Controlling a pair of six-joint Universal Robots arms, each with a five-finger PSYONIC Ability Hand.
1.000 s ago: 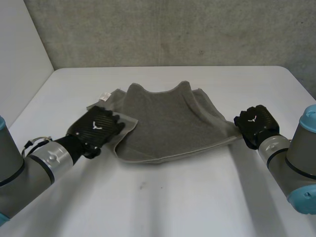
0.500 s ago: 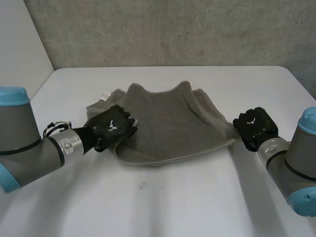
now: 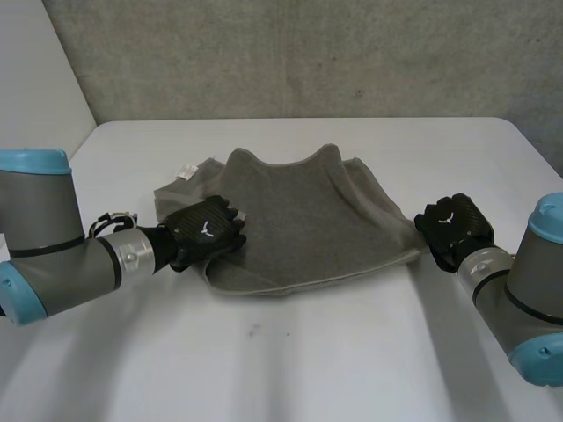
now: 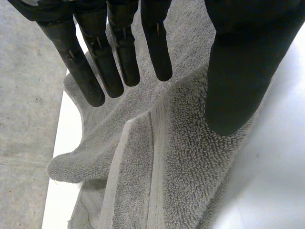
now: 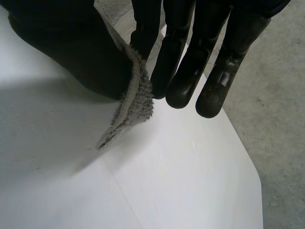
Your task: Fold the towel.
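Head view, against one second ago: your left hand (image 3: 207,233) has moved right, from the lower-left flap of the towel (image 3: 303,220) to its left-of-centre part. It now covers the pale flap that was open to view before. The left arm (image 3: 44,255) has swung in with it, and its light-blue cap now stands at the far left of the frame. The right hand (image 3: 450,227) has hardly shifted and stays at the towel's right corner, at centre right. The towel keeps nearly the same outline. It lies rumpled and partly doubled over at mid-frame on the white tabletop (image 3: 352,352).

Left wrist view: the fingers (image 4: 119,57) are straight and spread. They stand apart from the thumb (image 4: 238,71), whose tip rests on the terry pile beside a flat woven hem (image 4: 155,157). Nothing is clamped, and the cloth simply lies under the palm.

Right wrist view: the thumb (image 5: 71,52) and the fingers (image 5: 183,62) press a towel corner (image 5: 133,105) between them. Its tip hangs free just above the tabletop.

Labels: a small white tag (image 3: 186,170) sits at the towel's upper-left edge, and you cannot read any print on it. The back of each hand carries a small white emblem (image 3: 206,229), with no letters legible.
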